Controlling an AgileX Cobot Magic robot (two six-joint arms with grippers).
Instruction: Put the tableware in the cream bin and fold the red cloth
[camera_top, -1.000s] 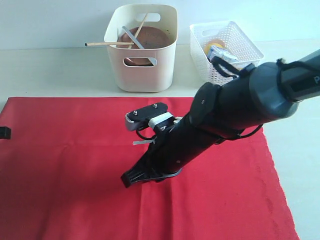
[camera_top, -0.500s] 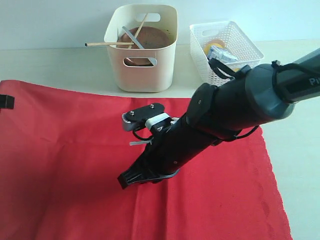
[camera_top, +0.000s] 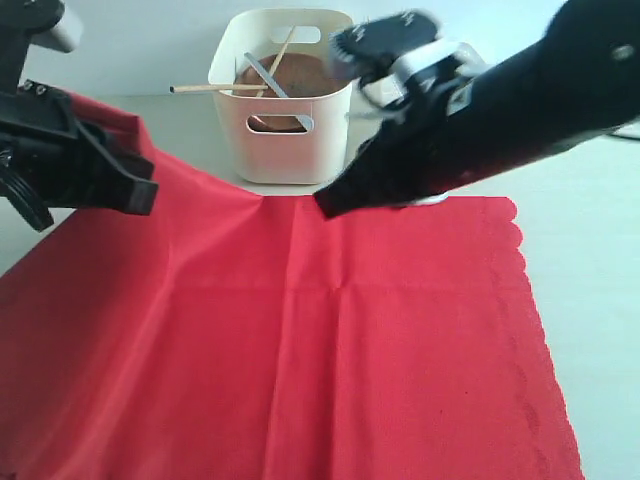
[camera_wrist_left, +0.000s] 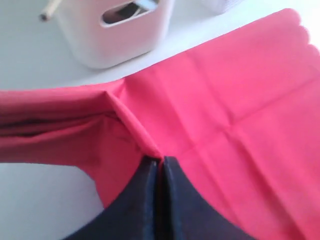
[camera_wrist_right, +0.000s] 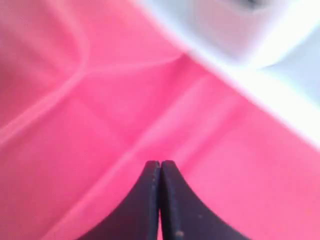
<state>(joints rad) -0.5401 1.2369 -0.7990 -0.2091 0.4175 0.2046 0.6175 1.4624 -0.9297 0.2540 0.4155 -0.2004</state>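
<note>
Left gripper (camera_top: 138, 195), in the exterior view, is up to the left of the tall, round-cornered plastic cream bin (camera_top: 285, 140), jaws pressed together on a lifted part of the large bright red cloth (camera_top: 380, 340). The right gripper (camera_top: 326, 205) points down just in front of that bin, at the cloth's far edge. Wooden chopsticks (camera_top: 215, 89), a silver table knife (camera_top: 266, 74) and a round brown plate (camera_top: 300, 75) lie inside the bin.

On the left wrist camera, the left gripper (camera_wrist_left: 160, 164) pinches a ridge of red cloth (camera_wrist_left: 235, 115), with the bin (camera_wrist_left: 115, 45) beyond.

On the right wrist camera, the right gripper (camera_wrist_right: 160, 166) is fully closed over the cloth (camera_wrist_right: 75, 125). No fabric is caught.
</note>
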